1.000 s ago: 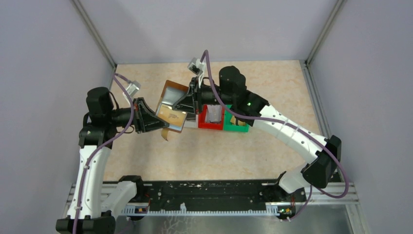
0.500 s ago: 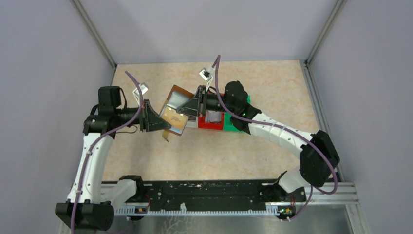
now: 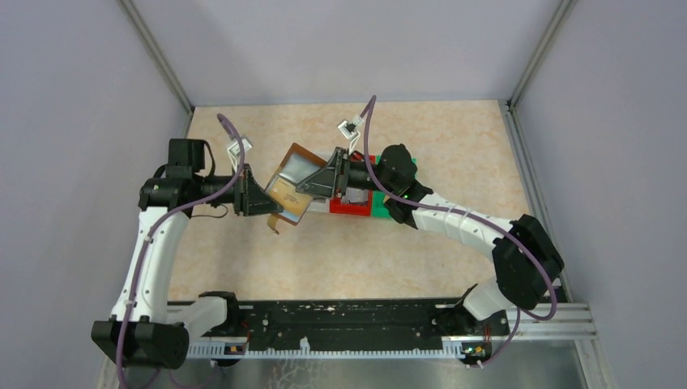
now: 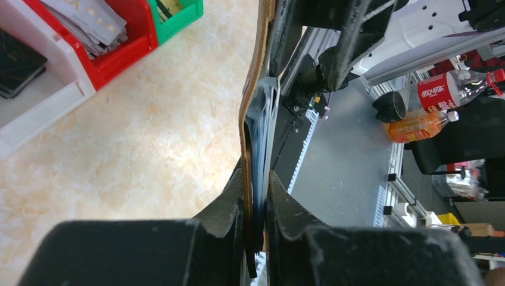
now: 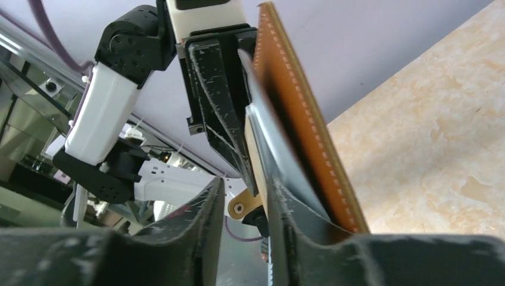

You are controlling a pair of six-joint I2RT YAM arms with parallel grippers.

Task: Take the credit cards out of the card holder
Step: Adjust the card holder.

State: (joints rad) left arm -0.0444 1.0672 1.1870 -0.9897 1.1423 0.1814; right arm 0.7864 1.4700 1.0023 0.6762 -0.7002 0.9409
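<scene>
The brown card holder (image 3: 301, 154) is held open in the air above the table, its pale bluish sleeves (image 3: 295, 171) facing up. My left gripper (image 3: 267, 201) is shut on its lower edge; in the left wrist view the jaws (image 4: 255, 179) pinch the leather and the sleeves (image 4: 265, 113). My right gripper (image 3: 306, 185) is open at the sleeves from the right. In the right wrist view (image 5: 244, 187) one finger (image 5: 280, 208) lies against the sleeves (image 5: 275, 152) and the gap is empty. A gold face (image 3: 285, 194) shows in the holder's lower half. Cards lie in the bins.
Three small bins stand in a row under the right gripper: white with a black card (image 4: 15, 56), red (image 3: 350, 204) with silvery cards (image 4: 89, 18), green (image 3: 394, 212). The holder's snap tab (image 5: 241, 207) hangs down. Grey walls close off three sides.
My right gripper has come down and begun to open against the holder's sleeves. My left arm has shifted the holder slightly right and kept its grip.
</scene>
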